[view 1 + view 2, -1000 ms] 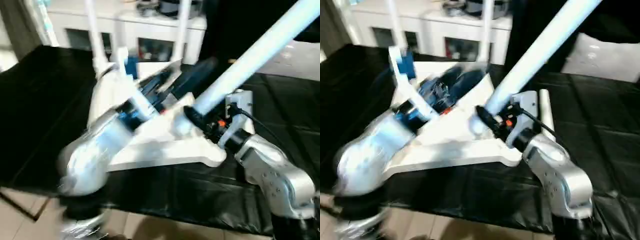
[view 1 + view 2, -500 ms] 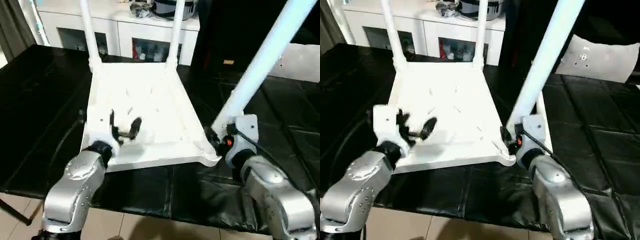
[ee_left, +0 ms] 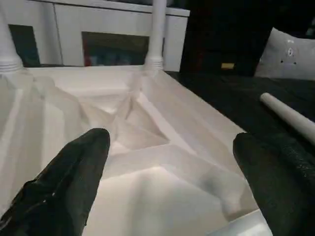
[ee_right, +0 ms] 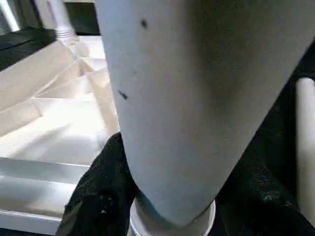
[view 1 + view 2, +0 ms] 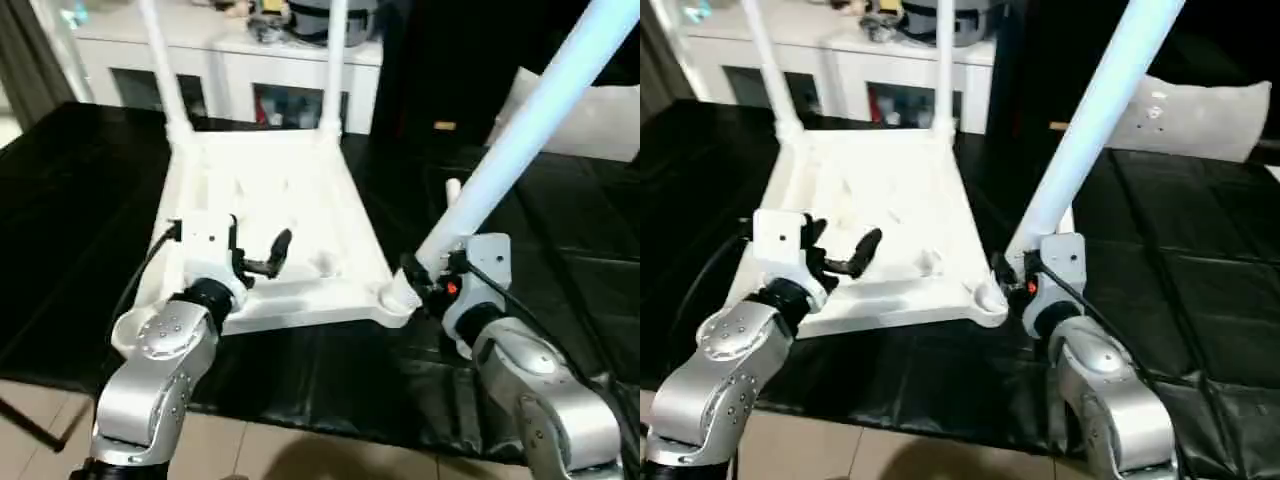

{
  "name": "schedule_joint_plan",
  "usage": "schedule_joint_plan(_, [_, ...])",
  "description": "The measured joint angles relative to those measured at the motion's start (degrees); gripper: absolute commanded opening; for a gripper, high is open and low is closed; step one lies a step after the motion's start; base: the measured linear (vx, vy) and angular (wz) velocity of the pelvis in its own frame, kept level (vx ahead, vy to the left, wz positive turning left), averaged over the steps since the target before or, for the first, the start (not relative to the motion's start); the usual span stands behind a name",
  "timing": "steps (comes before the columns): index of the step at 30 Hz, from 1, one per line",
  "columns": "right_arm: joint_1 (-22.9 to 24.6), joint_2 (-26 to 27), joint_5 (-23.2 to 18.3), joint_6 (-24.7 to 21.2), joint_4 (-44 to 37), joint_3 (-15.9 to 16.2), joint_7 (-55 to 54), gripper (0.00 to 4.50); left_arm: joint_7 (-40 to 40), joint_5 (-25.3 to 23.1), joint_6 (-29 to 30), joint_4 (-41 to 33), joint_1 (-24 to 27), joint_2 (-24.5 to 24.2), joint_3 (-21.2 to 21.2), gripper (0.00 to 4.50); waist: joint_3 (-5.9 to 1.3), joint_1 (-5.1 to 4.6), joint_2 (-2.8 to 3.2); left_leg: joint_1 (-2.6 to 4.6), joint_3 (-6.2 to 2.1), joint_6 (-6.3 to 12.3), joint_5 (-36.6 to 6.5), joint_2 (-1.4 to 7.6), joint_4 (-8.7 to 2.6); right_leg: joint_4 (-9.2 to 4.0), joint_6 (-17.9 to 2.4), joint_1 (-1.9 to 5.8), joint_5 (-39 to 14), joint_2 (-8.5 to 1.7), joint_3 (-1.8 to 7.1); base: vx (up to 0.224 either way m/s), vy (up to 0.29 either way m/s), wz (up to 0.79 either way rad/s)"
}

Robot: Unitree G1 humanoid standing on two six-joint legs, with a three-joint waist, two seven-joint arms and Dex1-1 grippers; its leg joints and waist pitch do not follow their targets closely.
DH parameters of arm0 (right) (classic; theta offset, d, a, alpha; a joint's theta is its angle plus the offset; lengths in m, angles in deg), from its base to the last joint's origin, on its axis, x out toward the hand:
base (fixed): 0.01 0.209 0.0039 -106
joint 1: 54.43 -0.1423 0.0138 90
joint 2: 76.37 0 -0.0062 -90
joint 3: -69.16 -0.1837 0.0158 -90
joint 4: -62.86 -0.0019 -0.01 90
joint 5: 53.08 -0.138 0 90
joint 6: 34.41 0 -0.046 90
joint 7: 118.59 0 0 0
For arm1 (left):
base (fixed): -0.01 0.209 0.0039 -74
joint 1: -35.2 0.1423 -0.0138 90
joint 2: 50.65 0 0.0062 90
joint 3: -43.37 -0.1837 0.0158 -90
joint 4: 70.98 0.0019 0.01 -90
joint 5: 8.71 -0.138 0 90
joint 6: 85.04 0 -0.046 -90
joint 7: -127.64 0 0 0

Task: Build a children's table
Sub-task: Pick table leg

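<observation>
While the table top [image 5: 275, 220] lies upside down on the black worktop [image 5: 80, 200], two legs [image 5: 333, 60] stand in its far sockets. The right tool [image 5: 420, 275] is clamped on a third leg [image 5: 520, 130], whose lower end now sits just at the near right corner socket [image 5: 395, 297], closer than half a second ago. The left tool [image 5: 255, 255] hovers over the ribs, fingers apart as before. A fourth leg [image 3: 290, 115] lies beside. No writing is readable.
</observation>
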Motion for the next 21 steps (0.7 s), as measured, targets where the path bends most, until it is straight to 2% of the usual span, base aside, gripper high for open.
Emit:
schedule_joint_plan(2, [-0.01,0.01,0.36,0.62,0.26,-0.04,0.15,1.89,-0.47,-0.15,0.00,0.00,0.01,-0.47,-0.05,4.50,0.01,-0.08,0.02,0.16,-0.05,0.33,-0.19,-0.06,0.03,-1.03,0.29,0.51,0.60,-0.11,0.17,-0.012,0.068,-0.02])
schedule_joint_plan(4, [-0.01,0.13,0.30,1.16,0.28,-0.12,0.38,1.89,-0.56,-0.16,0.01,0.00,0.05,-0.62,-0.08,4.50,0.03,-0.21,0.04,0.19,0.15,0.61,-0.35,-0.19,0.14,-1.40,0.55,0.69,0.88,-0.33,0.34,-0.005,0.069,-0.02])
schedule_joint_plan(6, [0.00,0.50,0.17,1.24,0.31,-0.16,0.81,1.89,-0.85,-0.12,0.01,0.00,0.27,-0.60,-0.13,4.50,0.04,-0.42,0.04,0.17,0.48,0.86,-0.50,-0.41,0.16,-1.66,0.81,0.71,1.21,-0.75,0.37,-0.004,0.063,-0.03])
schedule_joint_plan(7, [0.00,0.50,0.06,1.26,0.48,-0.20,1.17,1.89,-1.34,0.02,0.00,0.00,0.44,-0.59,-0.20,4.50,0.05,-0.47,0.08,0.33,0.85,0.96,-0.59,-0.41,0.25,-1.75,1.05,0.43,1.35,-0.70,0.74,-0.020,0.050,-0.09])
schedule_joint_plan(8, [-0.01,0.61,-0.55,1.26,0.95,-0.19,1.37,1.89,-1.61,0.04,0.07,-0.01,1.01,-0.54,-0.23,4.50,0.09,-0.06,0.13,0.98,2.08,1.23,-0.87,-0.11,0.38,-1.87,1.22,0.21,1.46,-0.13,2.00,-0.020,0.050,-0.09])
schedule_joint_plan(10, [0.08,0.66,-0.99,1.26,1.36,-0.15,1.76,1.89,-1.61,0.00,0.44,-0.02,1.29,-0.58,-0.28,4.50,0.09,0.06,0.16,1.59,3.22,1.25,-1.67,-0.07,0.92,-1.60,1.43,-0.13,1.58,0.36,3.83,-0.027,0.060,-0.50])
schedule_joint_plan(11, [-0.02,0.29,-0.94,1.28,1.48,-0.17,2.14,1.89,-1.59,-0.12,1.02,-0.11,1.09,-0.58,-0.70,4.50,0.02,0.00,-0.03,1.50,3.67,1.55,-2.09,-0.15,1.10,-1.43,1.70,-0.12,1.74,0.42,4.85,-0.019,0.068,-0.60])
schedule_joint_plan(12, [0.06,-0.05,-0.88,1.29,1.70,-0.18,2.41,1.89,-1.60,-0.22,1.55,-0.20,0.80,-0.57,-1.14,4.50,-0.02,-0.38,0.16,1.10,3.11,1.75,-2.16,-0.72,1.08,-1.49,2.00,-0.18,1.95,-0.06,4.68,0.058,0.084,-0.39])
schedule_joint_plan(14, [-0.24,-1.31,0.13,2.05,2.83,0.32,3.19,1.89,-1.57,-0.99,2.28,-0.32,0.20,-0.64,-2.24,4.50,-0.07,-1.58,0.17,0.82,3.10,2.41,-2.20,-1.36,1.21,-1.69,2.26,-0.47,2.39,-0.75,4.66,0.058,0.084,-0.12])
schedule_joint_plan(15, [-0.54,-1.30,0.50,2.34,3.48,0.53,3.56,1.89,-1.60,-1.13,2.40,-0.32,0.15,-0.85,-2.35,4.50,-0.10,-1.86,0.27,0.88,3.10,2.62,-2.17,-1.58,1.22,-1.72,2.29,-0.59,2.43,-0.96,4.66,0.006,0.071,0.04])
schedule_joint_plan(17, [-1.43,-1.08,1.01,2.66,4.68,1.21,3.77,1.89,-1.56,-1.62,2.48,-0.31,0.13,-1.46,-2.26,4.50,0.02,-1.99,0.72,0.81,3.05,2.75,-2.19,-1.78,1.27,-2.00,2.23,-0.52,2.62,-1.12,4.65,0.000,0.054,0.06])
schedule_joint_plan(21, [-3.05,-1.26,1.36,4.47,5.54,1.23,3.76,1.89,-1.63,-1.14,3.10,-0.32,0.23,-0.51,-1.69,4.50,0.19,-1.67,1.04,0.83,2.82,2.75,-2.20,-2.00,1.27,-2.09,2.37,-0.32,2.56,-1.32,4.53,0.000,0.000,0.00])
